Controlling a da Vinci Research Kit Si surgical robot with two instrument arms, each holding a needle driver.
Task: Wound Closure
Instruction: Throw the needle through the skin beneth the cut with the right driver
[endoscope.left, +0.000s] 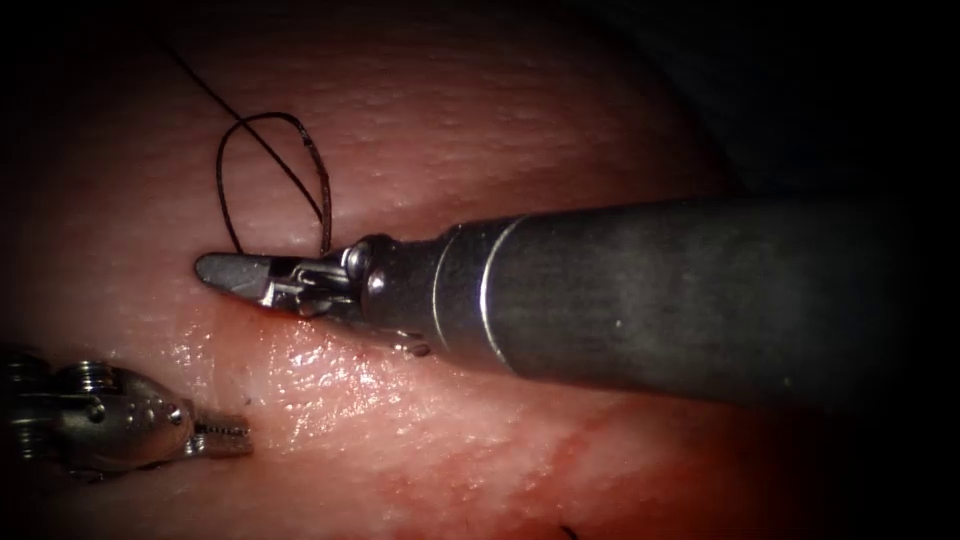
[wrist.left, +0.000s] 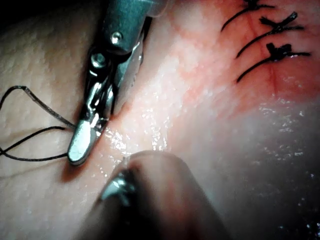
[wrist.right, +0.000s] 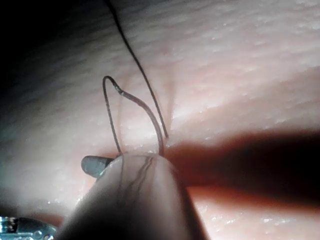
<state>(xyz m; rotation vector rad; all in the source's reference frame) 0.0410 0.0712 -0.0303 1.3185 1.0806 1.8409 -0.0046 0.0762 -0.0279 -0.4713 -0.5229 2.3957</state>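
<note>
Endoscope: your right tool (endoscope.left: 232, 272) lies across the tissue (endoscope.left: 480, 130), jaws pressed together beside the thread (endoscope.left: 270, 175) loop; whether they pinch it, you cannot tell. Your left tool (endoscope.left: 225, 435) sits apart, jaws slightly open, holding nothing.
Left wrist: finished stitches (wrist.left: 270, 50) cross the cut.
Right wrist: thread (wrist.right: 137, 115) loops on tissue (wrist.right: 240, 60).

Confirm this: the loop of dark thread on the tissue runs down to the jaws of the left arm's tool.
Wrong tool. In the endoscope view the loop of thread runs down to the shut jaws of the right arm's tool, which enters from the picture's right. The left arm's tool lies apart from the loop.
</note>
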